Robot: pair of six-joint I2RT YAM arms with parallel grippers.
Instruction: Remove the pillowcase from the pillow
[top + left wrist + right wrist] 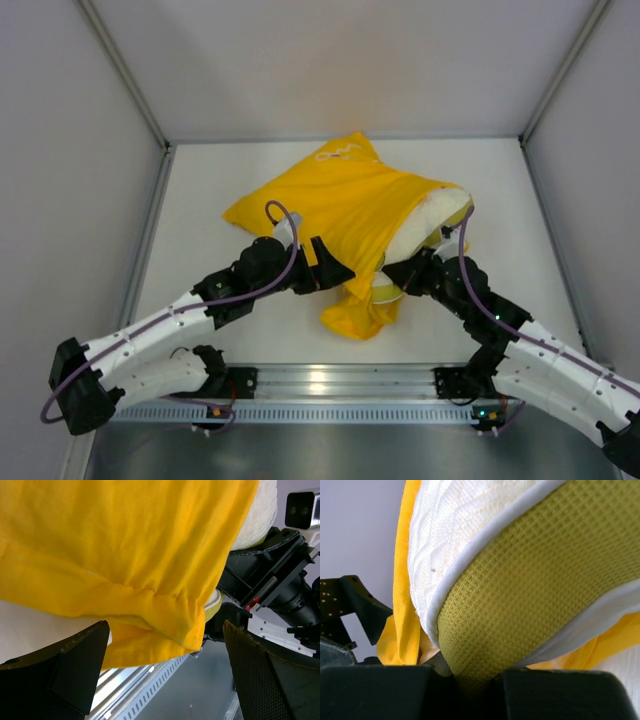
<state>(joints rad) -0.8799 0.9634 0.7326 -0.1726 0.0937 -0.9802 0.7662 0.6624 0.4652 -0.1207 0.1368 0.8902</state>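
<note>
The bright yellow pillowcase (325, 200) lies crumpled mid-table, and its lower end hangs bunched near the front (360, 315). The cream pillow (428, 215) sticks out of the case on the right. My right gripper (400, 276) is shut on the pillow's olive mesh side band (520, 590), pinched between the jaws (472, 677); the white quilted face (445, 530) shows above. My left gripper (335, 272) is open, with its fingers (65, 665) wide apart just under the hanging pillowcase edge (150, 610) and not holding it.
A metal rail (330, 380) runs along the near table edge below both grippers. Grey enclosure walls (90, 150) close in the left, right and back. The right arm's wrist (270, 575) sits close to my left gripper.
</note>
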